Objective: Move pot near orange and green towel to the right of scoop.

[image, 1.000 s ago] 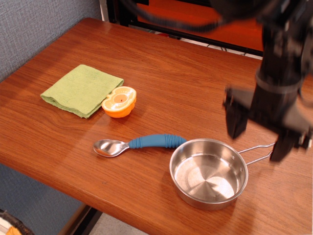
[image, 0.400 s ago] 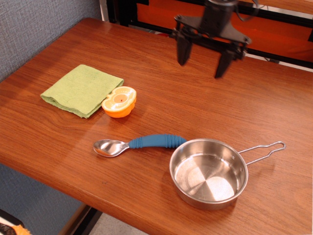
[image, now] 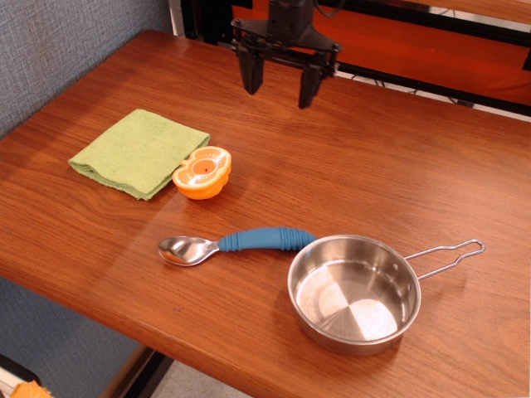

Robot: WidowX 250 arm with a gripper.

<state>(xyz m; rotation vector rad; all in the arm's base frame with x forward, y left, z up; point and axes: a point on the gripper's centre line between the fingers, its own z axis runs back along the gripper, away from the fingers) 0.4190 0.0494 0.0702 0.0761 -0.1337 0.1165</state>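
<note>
The shiny steel pot (image: pixel 354 293) sits empty near the table's front right, its wire loop handle (image: pixel 448 255) pointing right. The scoop (image: pixel 236 244) with a blue ribbed handle lies just left of the pot, its metal bowl to the left. The toy orange half (image: pixel 202 172) rests cut face up beside the green towel (image: pixel 138 152), touching its right corner. My gripper (image: pixel 279 90) is open and empty, hanging above the far middle of the table, well away from the pot.
The wooden table (image: pixel 398 166) ends at a front edge just below the pot. A grey fabric wall (image: pixel 66 50) stands at the left. A black and orange frame (image: pixel 415 41) runs behind the table.
My gripper has swung from beside the pot's handle back and left across the table, ending over the far middle. The pot, scoop, orange and towel have not moved.
</note>
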